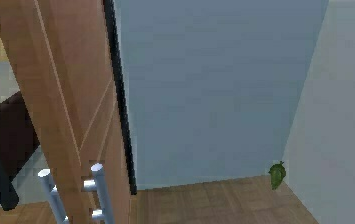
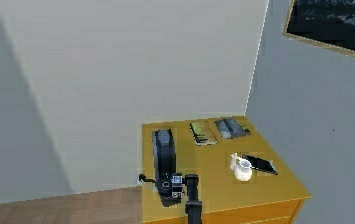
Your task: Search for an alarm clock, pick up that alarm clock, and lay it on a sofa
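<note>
A dark rounded object [image 2: 165,150], possibly the alarm clock, stands upright on the left part of a yellow wooden table [image 2: 285,195] in the arm side view. The arm [image 2: 192,205] rises from the bottom edge to the table's near left corner. There the gripper [image 2: 148,181] sits just below that dark object. With the object on the table right behind the gripper, I cannot tell whether it holds anything.
The table also bears a small striped item [image 2: 198,132], a grey flat item [image 2: 228,128], a white cup [image 2: 242,167] and a dark flat device [image 2: 264,165]. A framed picture [image 2: 330,25] hangs above. Ahead, a wooden door [image 1: 70,110] with metal handles [image 1: 95,185], blue wall, green leaves [image 1: 277,175].
</note>
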Motion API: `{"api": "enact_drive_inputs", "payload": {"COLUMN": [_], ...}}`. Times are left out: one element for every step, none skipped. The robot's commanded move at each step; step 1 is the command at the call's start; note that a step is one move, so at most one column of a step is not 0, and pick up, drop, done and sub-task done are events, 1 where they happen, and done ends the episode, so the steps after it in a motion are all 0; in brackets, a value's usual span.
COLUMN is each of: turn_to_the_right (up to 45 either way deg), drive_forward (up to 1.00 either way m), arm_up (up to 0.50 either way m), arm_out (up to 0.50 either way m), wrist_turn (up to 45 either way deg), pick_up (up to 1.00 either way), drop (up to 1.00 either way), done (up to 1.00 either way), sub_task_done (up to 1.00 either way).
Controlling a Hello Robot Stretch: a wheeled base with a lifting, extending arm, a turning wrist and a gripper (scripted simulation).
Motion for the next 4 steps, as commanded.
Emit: {"api": "enact_drive_inputs", "payload": {"turn_to_the_right": [0.0,0.0,0.0,0.0], "drive_forward": [0.00,0.00,0.00,0.00], "arm_up": [0.10,0.28,0.00,0.00], "arm_out": [0.00,0.00,0.00,0.00], "wrist_turn": [0.0,0.0,-45.0,-45.0], "pick_up": [0.00,0.00,0.00,0.00], "drop": [0.00,0.00,0.00,0.00], "done": [0.00,0.00,0.00,0.00], "sub_task_done": [0.00,0.00,0.00,0.00]}}
